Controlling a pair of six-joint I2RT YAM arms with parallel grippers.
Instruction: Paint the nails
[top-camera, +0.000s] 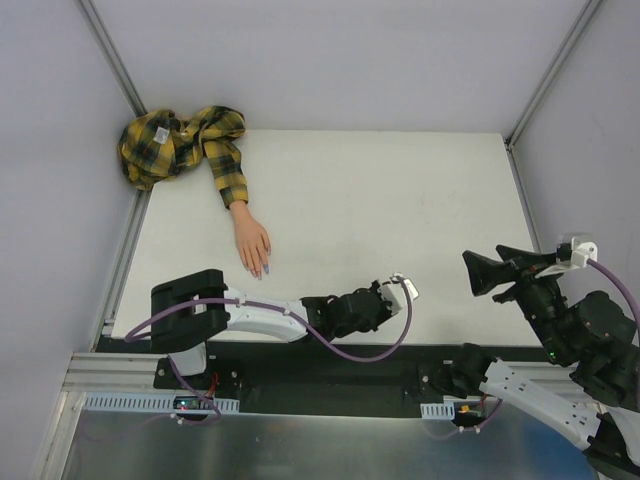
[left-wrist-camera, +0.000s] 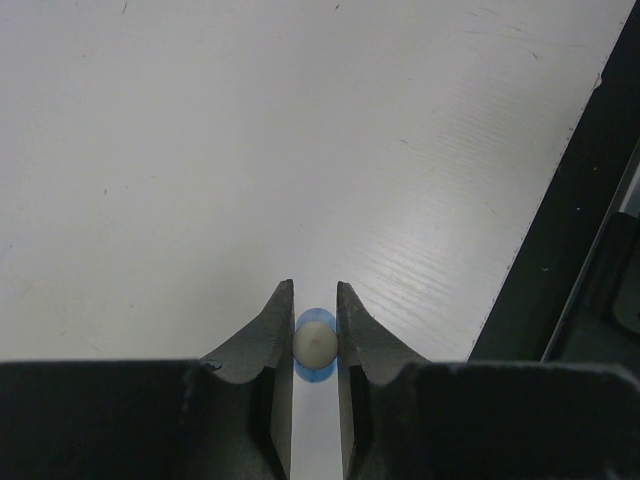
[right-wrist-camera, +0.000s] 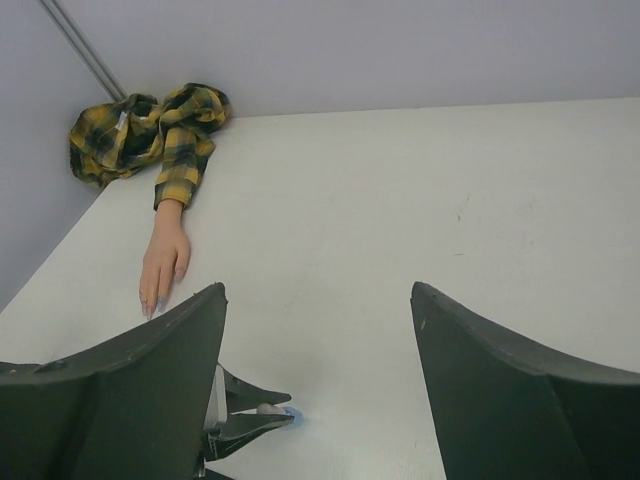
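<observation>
Tabletop (top-camera: 400, 200): left gripper (left-wrist-camera: 314, 290) is clamping the capped bottle (left-wrist-camera: 315, 345), and right gripper (right-wrist-camera: 318, 290) is gaping empty. Nails (top-camera: 258, 270) are lying well beyond both jaws, so painting looks unstarted.

sleeve (top-camera: 180, 145): yellow-black plaid | nails (top-camera: 260, 271): pale purple | bottle (left-wrist-camera: 316, 374): blue | cap (left-wrist-camera: 314, 344): white | table (top-camera: 400, 200): white

The left arm (top-camera: 262, 318) and right arm (top-camera: 530, 390) share white link shells between black joints; a purple cable (top-camera: 350, 352) loops along the left one; the left claw (left-wrist-camera: 315, 290) and right claw (right-wrist-camera: 318, 292) have matte black, tapering wedge fingers.
</observation>
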